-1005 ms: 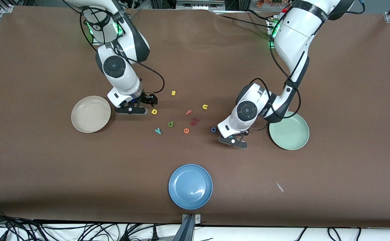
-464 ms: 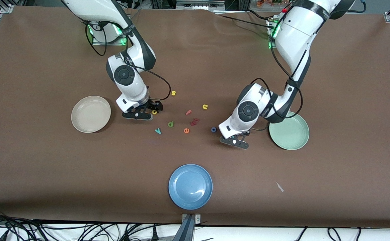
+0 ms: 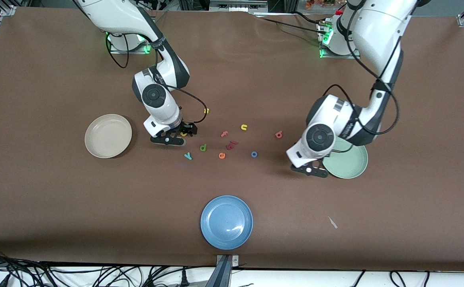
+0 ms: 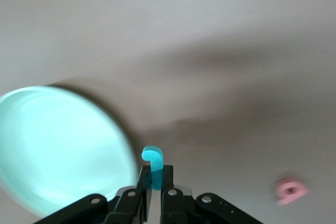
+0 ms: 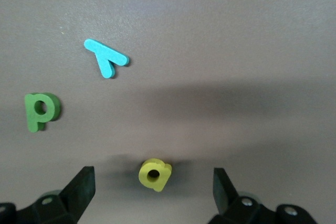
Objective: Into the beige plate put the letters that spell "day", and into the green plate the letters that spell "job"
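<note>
Both plates lying empty. Left gripper (image 4: 152, 182) pinching teal "j" (image 4: 153, 157) beside green plate (image 3: 355, 167); right gripper (image 5: 152, 192) gaping over yellow "a" (image 5: 154, 174).

No printed text or labels can be read; only foam letters lie on the worktop (image 3: 56, 191), among them "d" (image 3: 203, 148), "y" (image 3: 188, 156), "o" (image 3: 254, 154) and "b" (image 3: 278, 135).

The round cream-beige plate (image 3: 108, 136) and round mint-green plate (image 3: 349, 162) lie apart on the bench. Between them lie flat the yellow foam "a" (image 5: 154, 174), green "d" (image 3: 203, 148), teal "y" (image 3: 188, 156), blue "o" (image 3: 254, 154) and salmon "b" (image 3: 278, 135). The teal "j" (image 4: 154, 162) is pinched upright beside the green plate.
</note>
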Controlling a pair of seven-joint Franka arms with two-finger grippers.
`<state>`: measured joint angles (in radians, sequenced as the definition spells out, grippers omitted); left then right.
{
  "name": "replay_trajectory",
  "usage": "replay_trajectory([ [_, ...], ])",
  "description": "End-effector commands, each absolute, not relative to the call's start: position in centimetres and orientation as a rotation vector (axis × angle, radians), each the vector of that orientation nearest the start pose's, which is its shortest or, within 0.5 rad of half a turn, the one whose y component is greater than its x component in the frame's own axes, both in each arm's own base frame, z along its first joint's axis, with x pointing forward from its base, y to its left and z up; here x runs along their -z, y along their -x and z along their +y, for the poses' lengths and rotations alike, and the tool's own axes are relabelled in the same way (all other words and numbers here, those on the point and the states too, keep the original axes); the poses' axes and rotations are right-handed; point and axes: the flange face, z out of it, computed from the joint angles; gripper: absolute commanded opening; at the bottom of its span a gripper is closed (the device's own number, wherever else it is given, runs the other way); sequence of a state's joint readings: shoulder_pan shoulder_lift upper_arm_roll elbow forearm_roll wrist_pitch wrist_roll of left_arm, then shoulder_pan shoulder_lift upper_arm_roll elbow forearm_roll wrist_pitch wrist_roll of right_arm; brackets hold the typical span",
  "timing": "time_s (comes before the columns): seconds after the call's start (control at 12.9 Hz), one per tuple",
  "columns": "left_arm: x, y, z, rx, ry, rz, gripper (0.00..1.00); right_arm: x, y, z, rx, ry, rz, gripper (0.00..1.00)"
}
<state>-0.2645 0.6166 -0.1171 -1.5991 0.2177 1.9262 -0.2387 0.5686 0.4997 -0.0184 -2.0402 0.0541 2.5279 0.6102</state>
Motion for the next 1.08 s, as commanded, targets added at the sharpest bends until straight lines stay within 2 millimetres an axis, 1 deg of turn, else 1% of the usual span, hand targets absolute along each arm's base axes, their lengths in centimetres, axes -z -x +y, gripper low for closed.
replay_trajectory([
  [0.0,-24.9,-62.1,-17.4,-0.403,2.868,0.443,0.0,-18.1,-50.9,31.7,-0.044,3.118,0.188,0.95],
  [0.08,-24.7,-62.5,-15.3,-0.421,2.874,0.459,0.0,-18.1,-50.9,31.8,-0.047,3.118,0.186,0.91],
  [0.15,-24.4,-62.6,-14.3,-0.434,2.878,0.456,0.0,-18.0,-50.8,31.9,-0.053,3.118,0.181,0.89],
  [0.23,-23.4,-62.2,-14.1,-0.459,2.874,0.456,0.0,-18.0,-50.6,32.1,-0.06,3.118,0.178,0.86],
  [0.31,-22.4,-61.9,-13.3,-0.446,2.886,0.448,0.0,-17.9,-50.6,32.1,-0.067,3.112,0.189,0.81],
  [0.39,-21.5,-61.8,-11.9,-0.433,2.903,0.427,0.09,-17.6,-50.4,32.2,-0.076,3.108,0.196,0.8],
  [0.46,-21.4,-61.8,-11.6,-0.428,2.907,0.421,0.46,-17.6,-50.4,32.3,-0.08,3.104,0.202,0.77],
  [0.54,-21.6,-61.8,-11.8,-0.425,2.905,0.425,0.99,-17.7,-50.5,32.3,-0.078,3.104,0.202,0.75],
  [0.7,-22.3,-62.0,-12.9,-0.405,2.906,0.445,1.0,-17.6,-50.6,32.2,-0.078,3.103,0.2,0.72],
  [0.77,-22.5,-61.7,-14.0,-0.407,2.915,0.451,1.0,-17.7,-50.8,32.2,-0.074,3.102,0.199,0.7],
  [0.93,-23.6,-61.4,-15.9,-0.383,2.935,0.452,1.0,-17.5,-50.8,32.2,-0.077,3.104,0.199,0.65],
  [1.0,-23.9,-60.8,-17.6,-0.374,2.949,0.413,1.0,-17.5,-50.8,32.2,-0.077,3.104,0.199,0.61],
])
